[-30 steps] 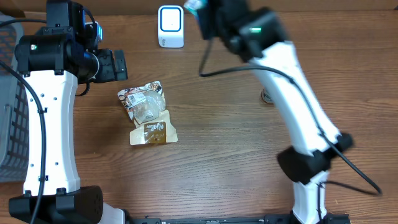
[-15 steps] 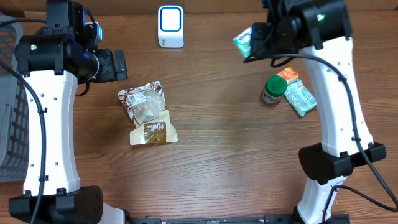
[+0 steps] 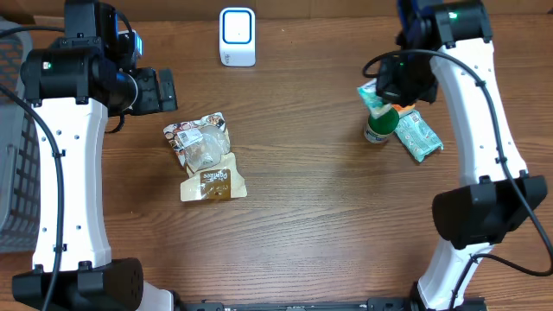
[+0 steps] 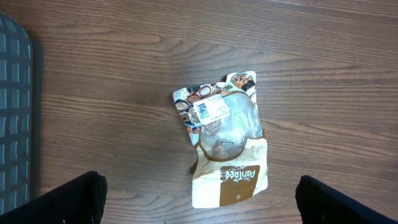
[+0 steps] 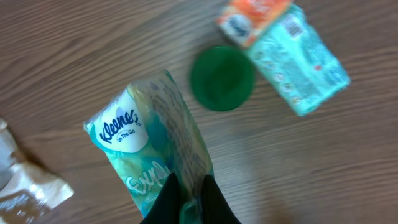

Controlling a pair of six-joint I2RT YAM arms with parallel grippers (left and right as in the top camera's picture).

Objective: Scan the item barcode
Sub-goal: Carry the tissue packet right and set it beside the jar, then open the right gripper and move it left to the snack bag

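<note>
Right wrist view: right claw (image 5: 189, 202) pinches the tissue pack (image 5: 149, 143) by its end, likely soft, light, floppy; left claw (image 4: 202, 202) gapes empty.

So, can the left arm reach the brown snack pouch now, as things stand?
Probably yes. The left gripper hangs open and empty near the snack pouch, which lies flat with nothing on or against it, framed between the fingers in the wrist view.
</note>
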